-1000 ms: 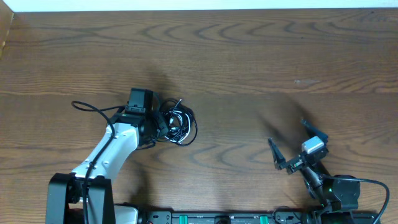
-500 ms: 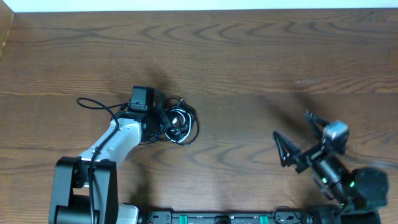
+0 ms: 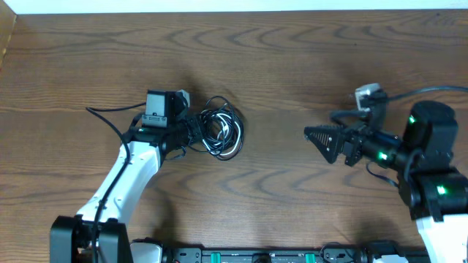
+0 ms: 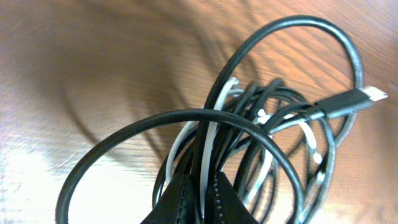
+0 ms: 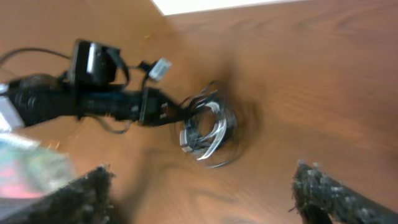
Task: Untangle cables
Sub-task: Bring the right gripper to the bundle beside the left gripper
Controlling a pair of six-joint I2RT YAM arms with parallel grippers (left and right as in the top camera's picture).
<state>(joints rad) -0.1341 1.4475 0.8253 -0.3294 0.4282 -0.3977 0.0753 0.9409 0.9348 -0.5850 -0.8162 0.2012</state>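
Note:
The cables [image 3: 221,131] lie as one tangled coil of black and white cords left of the table's middle. My left gripper [image 3: 193,133] is shut on the coil's left edge. In the left wrist view its fingertips [image 4: 200,182] pinch a white strand and black strands together. Black loops [image 4: 273,124] fan out above them, and a black plug with a silver tip [image 4: 364,98] sticks out to the right. My right gripper [image 3: 317,145] hovers open to the right of the coil, pointing left at it, well apart. The right wrist view shows the cables [image 5: 204,129] ahead between its spread fingers [image 5: 81,193].
The wooden table [image 3: 292,66] runs to a pale strip along the far edge. The left arm's own black wire [image 3: 110,115] loops out to the left of its wrist. The arm bases stand at the front edge.
My left gripper has shut on the coil and shifted it slightly up and right. My right arm has swung up from the front edge and turned to face the coil.

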